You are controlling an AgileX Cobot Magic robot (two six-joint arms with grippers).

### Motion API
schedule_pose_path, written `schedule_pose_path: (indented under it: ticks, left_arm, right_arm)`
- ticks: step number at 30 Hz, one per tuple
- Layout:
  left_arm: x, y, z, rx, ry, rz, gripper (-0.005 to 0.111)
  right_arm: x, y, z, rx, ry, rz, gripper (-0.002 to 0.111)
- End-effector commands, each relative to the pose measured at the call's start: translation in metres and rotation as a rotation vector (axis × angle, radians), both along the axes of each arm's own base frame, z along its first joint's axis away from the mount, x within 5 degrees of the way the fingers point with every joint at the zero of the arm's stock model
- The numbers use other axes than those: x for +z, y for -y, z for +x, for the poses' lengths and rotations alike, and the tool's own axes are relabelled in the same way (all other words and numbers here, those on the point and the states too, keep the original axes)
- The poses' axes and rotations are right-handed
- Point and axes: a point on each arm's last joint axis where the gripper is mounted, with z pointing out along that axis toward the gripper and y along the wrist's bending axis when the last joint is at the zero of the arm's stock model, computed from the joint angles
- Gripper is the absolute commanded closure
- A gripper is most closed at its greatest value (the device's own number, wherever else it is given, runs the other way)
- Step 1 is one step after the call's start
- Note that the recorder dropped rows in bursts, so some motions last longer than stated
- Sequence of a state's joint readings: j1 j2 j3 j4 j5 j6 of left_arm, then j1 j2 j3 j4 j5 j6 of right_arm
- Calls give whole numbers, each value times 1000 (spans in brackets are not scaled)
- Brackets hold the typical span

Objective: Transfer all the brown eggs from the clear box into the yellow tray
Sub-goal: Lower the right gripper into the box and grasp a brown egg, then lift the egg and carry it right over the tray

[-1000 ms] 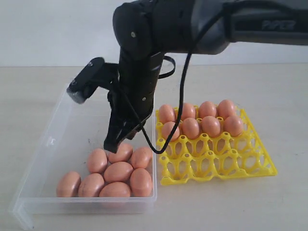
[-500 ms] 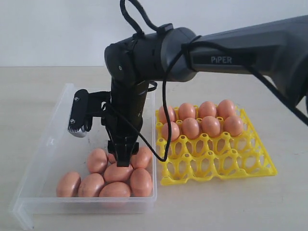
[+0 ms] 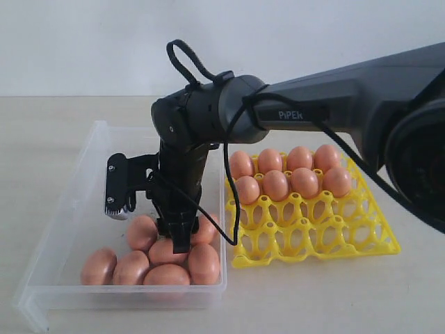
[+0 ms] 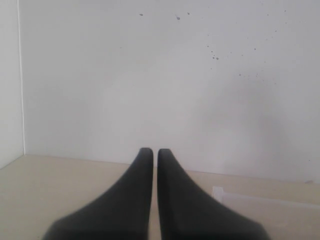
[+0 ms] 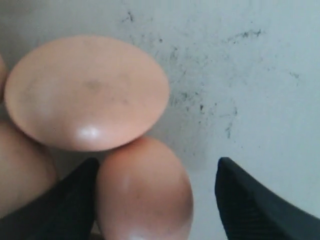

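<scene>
Straddling a brown egg (image 5: 145,192), right fingers (image 5: 250,205) spread wide in wrist view only, left fingers (image 4: 125,200) pressed together.

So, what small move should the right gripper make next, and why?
Probably close gently. The right gripper stands open, low in the clear box, and one brown egg lies between its fingers, close against one of them. The yellow tray has empty cups in its near rows.

Robot lab test bench, bare beige tabletop (image 3: 42,118), plain white wall (image 3: 83,42), black arm (image 3: 348,90) marked Piper
</scene>
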State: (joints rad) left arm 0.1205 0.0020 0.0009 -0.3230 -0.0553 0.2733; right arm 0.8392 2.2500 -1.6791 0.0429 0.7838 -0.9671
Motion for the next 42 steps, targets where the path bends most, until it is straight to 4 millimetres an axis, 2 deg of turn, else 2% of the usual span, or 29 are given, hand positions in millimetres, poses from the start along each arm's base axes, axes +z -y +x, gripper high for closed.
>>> schedule_pose_path:
  ticks: [1, 2, 4, 5, 10, 16, 23, 24, 27, 31, 33, 35, 37, 39, 42]
  left_arm:
    - [0, 0, 0, -1, -1, 9, 103]
    - [0, 0, 0, -1, -1, 9, 103]
    - [0, 0, 0, -1, -1, 9, 103]
    - [0, 0, 0, -1, -1, 9, 103]
    - [0, 0, 0, -1, -1, 9, 103]
    - [0, 0, 0, -1, -1, 9, 103]
    - [0, 0, 0, -1, -1, 9, 103]
    - [0, 0, 0, -1, -1, 9, 103]
    - [0, 0, 0, -1, -1, 9, 103]
    - [0, 0, 0, -1, -1, 9, 103]
    - [0, 0, 0, -1, -1, 9, 103]
    - [0, 0, 0, -1, -1, 9, 103]
    - [0, 0, 0, -1, -1, 9, 103]
    - [0, 0, 0, -1, -1, 9, 103]
    - [0, 0, 0, -1, -1, 9, 103]
  right_arm:
    - [-4, -1, 2, 8, 3, -1, 57]
    - [-4, -1, 2, 1, 1, 1, 67]
    - [-4, -1, 2, -37, -7, 13, 98]
    - [-4, -2, 2, -57, -11, 28, 107]
    - [3, -7, 7, -184, 0, 133, 109]
    - [31, 1, 24, -411, -34, 327, 109]
    - [57, 17, 16, -517, 6, 524, 109]
    - [66, 23, 12, -548, 42, 596, 109]
    - [77, 47, -3, -590, 165, 713, 109]
    - [80, 95, -35, -680, 328, 881, 109]
    - [81, 128, -59, -729, 426, 1058, 109]
    - [80, 149, -76, -713, 431, 1222, 109]
    - [72, 168, -87, -670, 400, 1307, 109]
    - [62, 184, -90, -658, 344, 1312, 109]
    - [57, 195, -87, -603, 289, 1277, 109]
